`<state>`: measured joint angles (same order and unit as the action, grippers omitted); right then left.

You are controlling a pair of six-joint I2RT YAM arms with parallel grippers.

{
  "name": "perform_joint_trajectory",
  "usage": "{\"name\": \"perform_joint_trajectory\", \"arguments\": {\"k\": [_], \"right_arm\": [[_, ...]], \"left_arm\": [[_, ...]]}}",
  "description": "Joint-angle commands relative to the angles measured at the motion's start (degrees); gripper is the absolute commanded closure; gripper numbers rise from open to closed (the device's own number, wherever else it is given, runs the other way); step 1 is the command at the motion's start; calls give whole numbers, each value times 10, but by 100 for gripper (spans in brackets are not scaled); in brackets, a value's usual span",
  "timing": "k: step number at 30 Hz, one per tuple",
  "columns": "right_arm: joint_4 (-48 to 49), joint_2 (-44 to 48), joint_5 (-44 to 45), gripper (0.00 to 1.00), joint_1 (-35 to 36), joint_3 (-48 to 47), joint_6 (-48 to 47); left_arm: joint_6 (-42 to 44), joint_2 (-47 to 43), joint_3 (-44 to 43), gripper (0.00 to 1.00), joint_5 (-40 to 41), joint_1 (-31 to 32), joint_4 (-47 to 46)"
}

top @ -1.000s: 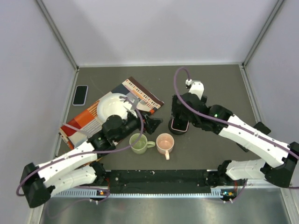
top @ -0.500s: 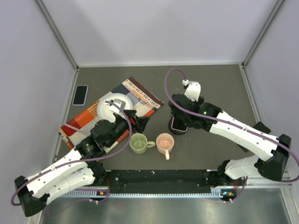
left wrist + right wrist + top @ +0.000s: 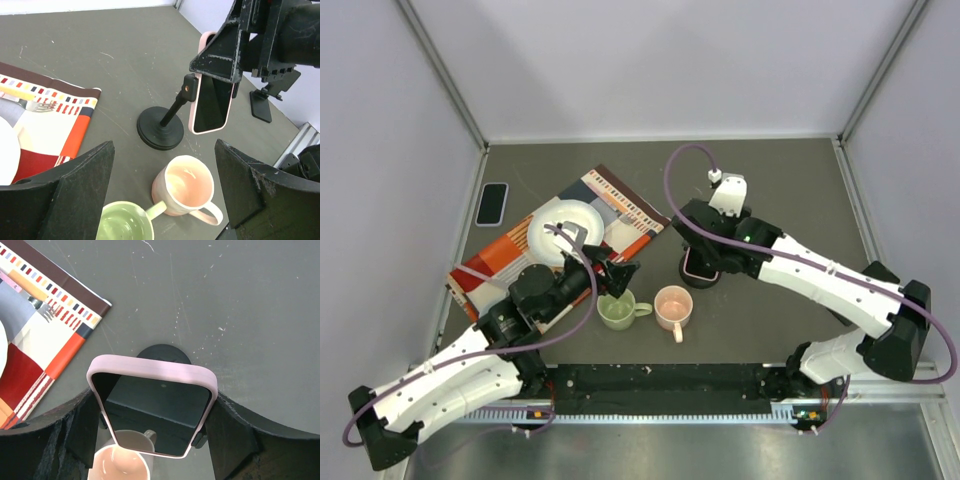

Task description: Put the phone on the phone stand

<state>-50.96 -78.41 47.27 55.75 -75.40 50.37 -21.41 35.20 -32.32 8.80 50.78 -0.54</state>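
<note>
Top external: the right gripper (image 3: 704,262) reaches over the black phone stand (image 3: 699,279) near the middle of the table (image 3: 780,180), where the phone (image 3: 701,268) in its pink case sits. The left gripper (image 3: 620,270) hovers beside a placemat (image 3: 620,205) carrying a white plate (image 3: 565,228), just above a green mug (image 3: 617,309). A pink mug (image 3: 673,307) stands next to it. A second, dark phone (image 3: 492,203) lies by the left wall.

Left wrist: the left gripper's fingers (image 3: 80,195) are spread wide with nothing between them. Beyond them the phone (image 3: 212,100) stands nearly upright, screen facing this camera, its back against the head of the phone stand (image 3: 160,129), whose slanted stem rises from a round base on the table. The right gripper (image 3: 232,47) comes down over the phone's top. The pink mug (image 3: 184,192) and green mug (image 3: 125,225) sit in front; a fork (image 3: 35,105) lies on the placemat (image 3: 55,120).

Right wrist: the phone (image 3: 155,410) fills the gap between the right gripper's fingers (image 3: 80,425), which lie close along both long edges; I cannot tell whether they clamp it or merely flank it. The stand's base (image 3: 164,351) shows behind, the pink mug (image 3: 120,465) below.
</note>
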Motion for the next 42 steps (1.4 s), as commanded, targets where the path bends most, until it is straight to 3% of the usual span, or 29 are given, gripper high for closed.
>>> {"name": "perform_joint_trajectory", "arguments": {"k": [1, 2, 6, 11, 18, 23, 26, 35, 42], "right_arm": [[18, -8, 38, 82, 6, -17, -32], [24, -8, 47, 100, 6, -16, -47], [106, 8, 62, 100, -15, 12, -179], [296, 35, -105, 100, -111, 46, -315], [382, -57, -175, 100, -199, -47, -433], [401, -149, -211, 100, -248, -137, -450], [385, -204, -240, 100, -259, -234, -447], [334, -335, -278, 100, -284, -394, -407], [319, -387, -270, 100, -285, -448, -399]], "left_arm": [[9, -16, -30, 14, -11, 2, 38], [15, -18, -35, 14, -12, 1, 46], [22, -16, -63, 14, -13, 2, 86], [36, -5, -102, 14, -13, 2, 126], [39, -5, -121, 14, -3, 2, 153], [33, 3, -119, 14, 1, 2, 144], [33, 17, -130, 14, -4, 2, 138], [40, 45, -145, 14, -16, 1, 125], [54, 45, -171, 14, -16, 2, 148]]}}
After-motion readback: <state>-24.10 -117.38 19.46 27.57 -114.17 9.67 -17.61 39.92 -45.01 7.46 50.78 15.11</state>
